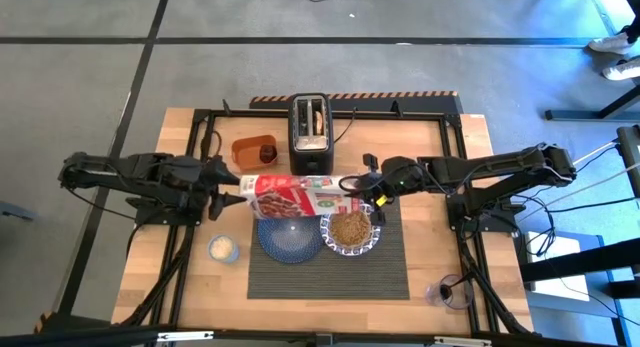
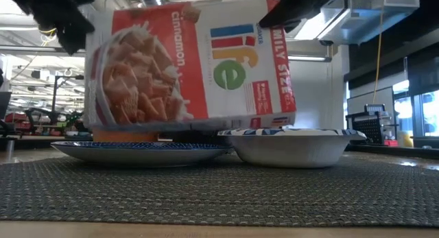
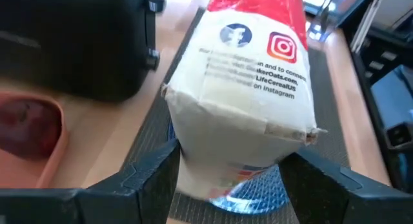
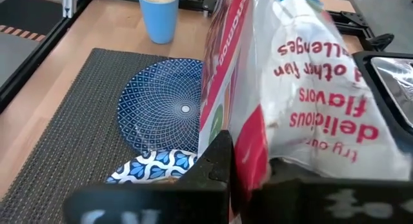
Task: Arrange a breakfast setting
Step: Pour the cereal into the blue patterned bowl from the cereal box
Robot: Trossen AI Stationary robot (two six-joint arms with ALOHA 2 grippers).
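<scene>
With the left gripper (image 1: 232, 199) part open at one end and right gripper (image 1: 362, 190) clamped on the other end of the horizontal Life cereal box (image 1: 298, 197) above the plate (image 1: 290, 239) and filled bowl (image 1: 351, 231) on the placemat (image 1: 330, 277), uneven release risks spillage.

Items noted on or above the wooden tabletop (image 1: 190, 287):

- Red cereal box (image 1: 300, 196), lying lengthwise and raised above the surface.
- Black toaster (image 1: 311, 135) at the far edge.
- Orange tub (image 1: 245, 147), just beside the toaster.
- Small blue cup (image 1: 222, 249) holding pale contents.
- Wine glass (image 1: 449, 293) near the front corner.
</scene>
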